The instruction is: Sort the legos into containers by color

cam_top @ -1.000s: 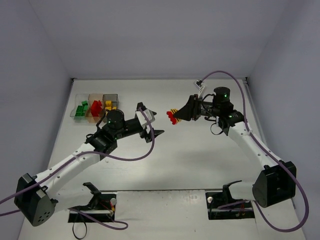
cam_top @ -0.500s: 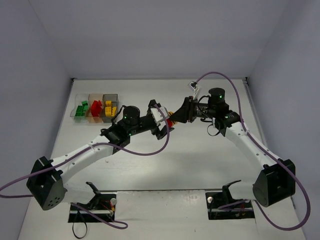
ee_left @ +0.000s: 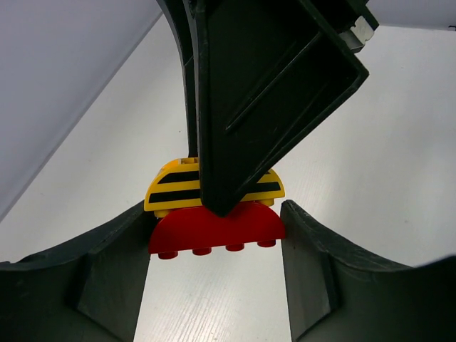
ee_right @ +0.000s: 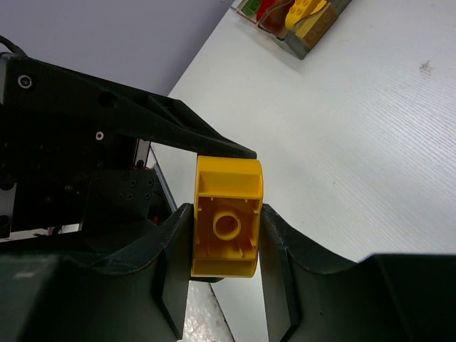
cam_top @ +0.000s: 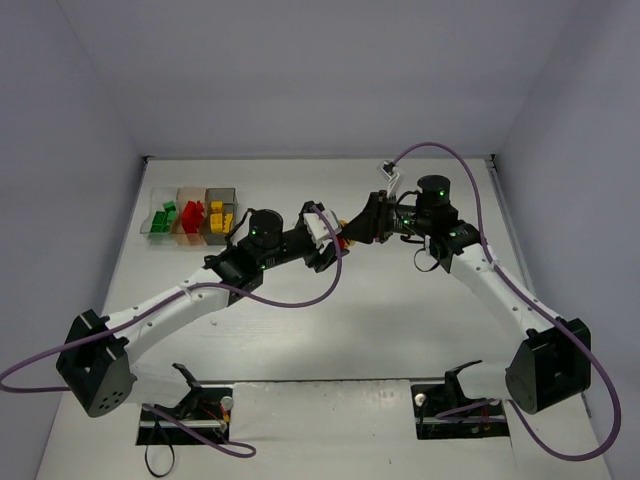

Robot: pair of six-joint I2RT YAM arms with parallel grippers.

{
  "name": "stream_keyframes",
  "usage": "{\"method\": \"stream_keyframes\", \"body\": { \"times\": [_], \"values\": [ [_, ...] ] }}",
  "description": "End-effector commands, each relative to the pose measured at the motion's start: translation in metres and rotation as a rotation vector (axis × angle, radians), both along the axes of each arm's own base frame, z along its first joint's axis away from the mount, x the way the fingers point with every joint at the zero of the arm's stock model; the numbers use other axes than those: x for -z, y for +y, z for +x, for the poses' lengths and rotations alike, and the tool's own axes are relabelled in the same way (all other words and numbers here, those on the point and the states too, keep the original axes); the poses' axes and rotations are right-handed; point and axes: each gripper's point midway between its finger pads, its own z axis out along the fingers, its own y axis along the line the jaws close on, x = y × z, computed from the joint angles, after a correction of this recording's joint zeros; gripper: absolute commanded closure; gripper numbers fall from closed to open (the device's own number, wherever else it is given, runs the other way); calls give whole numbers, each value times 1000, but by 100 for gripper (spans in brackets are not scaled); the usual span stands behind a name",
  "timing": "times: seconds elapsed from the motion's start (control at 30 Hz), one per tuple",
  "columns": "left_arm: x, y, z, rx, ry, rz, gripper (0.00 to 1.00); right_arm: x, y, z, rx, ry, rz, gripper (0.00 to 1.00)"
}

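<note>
- The fingers of the right gripper (ee_right: 224, 214) are pinching a yellow brick (ee_right: 226, 235) by its two flat sides, with its hollow underside facing the wrist camera.
- The fingers of the left gripper (ee_left: 217, 214) are sitting against the two ends of the red brick (ee_left: 214, 239) stuck to that yellow one. I cannot tell whether they are pressing or only touching.
- The joined pair is hanging above the table (cam_top: 330, 330), well apart from the containers (cam_top: 190, 192) and off their dark-grey end.
- By my judgement, the arms are getting set to pull the pair apart, as red and yellow are not yet separated.
- In the containers, green legos (cam_top: 163, 217) are lying in the clear box, red legos (cam_top: 192, 213) in the tan one and yellow legos (cam_top: 219, 212) in the dark-grey one.
- The sorting is looking mostly done, since no other loose legos are showing on the table in the top view.
- What is remaining is to split the pair, then take the red brick to the tan box and the yellow brick to the dark-grey one.
- The left arm (cam_top: 200, 290) is stretching along the table below the containers, and its purple cable (cam_top: 290, 303) is looping beneath it.
- In the left wrist view, a right finger (ee_left: 271, 92) is covering the seam between the bricks.
</note>
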Motion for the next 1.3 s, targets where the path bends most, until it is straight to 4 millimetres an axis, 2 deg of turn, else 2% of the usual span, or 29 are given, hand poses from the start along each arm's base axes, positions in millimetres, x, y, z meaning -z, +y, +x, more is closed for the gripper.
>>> {"method": "stream_keyframes", "body": {
  "times": [0.0,0.1,0.17,0.33,0.37,0.5,0.6,0.73,0.77,0.8,0.83,0.87,0.9,0.93,0.97,1.0,1.03,1.07,1.13,1.27],
  "values": [
    [-38,-5,-1,16,-59,-81,88,-37,1,6,9,-146,43,100],
    [-24,1,-2,3,-36,-52,93,-38,-3,10,31,-150,40,100],
    [-10,6,-5,-4,-18,-27,94,-39,-8,15,56,-158,34,100],
    [9,25,-8,-51,17,-8,94,-37,-21,27,108,-159,18,100],
    [18,29,-9,-58,36,3,94,-35,-24,30,118,-158,11,100],
    [26,48,-8,-112,51,7,94,-31,-30,36,135,-153,-2,100],
    [30,66,3,-194,76,-8,94,-29,-36,40,148,-156,-13,100],
    [23,123,49,-456,126,-86,93,-22,-41,43,161,-158,-41,100],
    [24,157,71,-620,155,-117,91,-20,-42,43,161,-156,-45,100],
    [11,174,84,-707,148,-145,89,-18,-42,42,159,-156,-50,100],
    [13,194,94,-801,175,-148,88,-14,-43,40,157,-149,-53,100],
    [9,226,108,-914,187,-173,88,-11,-43,40,156,-142,-56,100],
    [15,242,120,-995,234,-193,88,-8,-44,39,155,-141,-60,100],
    [1,257,130,-1055,242,-213,88,-6,-43,38,150,-137,-61,100],
    [13,268,142,-1106,276,-193,88,-3,-43,37,148,-132,-63,100],
    [13,290,151,-1185,275,-185,87,-1,-44,38,149,-129,-65,100],
    [18,299,156,-1219,298,-160,87,-1,-44,37,145,-130,-66,100],
    [18,305,174,-1248,304,-156,87,0,-44,37,145,-130,-66,100],
    [36,329,190,-1337,389,-147,86,0,-45,36,142,-130,-68,100],
    [60,360,208,-1420,471,-133,80,-1,-47,34,141,-137,-68,100]
  ]
}}
